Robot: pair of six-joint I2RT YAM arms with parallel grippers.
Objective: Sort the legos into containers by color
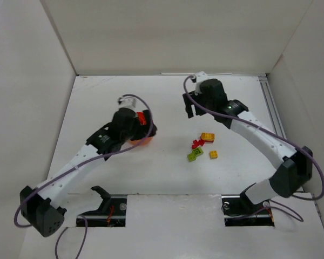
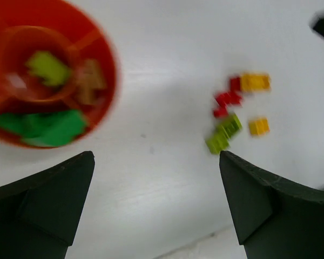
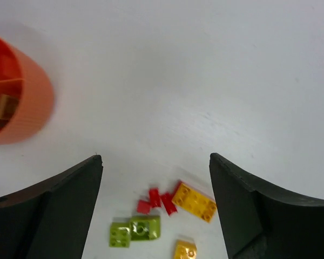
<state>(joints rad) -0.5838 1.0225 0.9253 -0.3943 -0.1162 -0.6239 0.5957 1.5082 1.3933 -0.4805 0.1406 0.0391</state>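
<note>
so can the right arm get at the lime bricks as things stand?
Probably yes. The right gripper is open and empty, and nothing covers the lime bricks. Red bricks sit close beside them, so a clean pinch may be tight.

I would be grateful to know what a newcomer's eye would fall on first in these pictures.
The orange-red bowl near the left hand stands out first, with green bricks, a lime brick and brown bricks in separate compartments. Next comes the loose cluster on the white table near the right hand: red bricks, yellow bricks and loose lime bricks. Both hands are open and empty.
</note>
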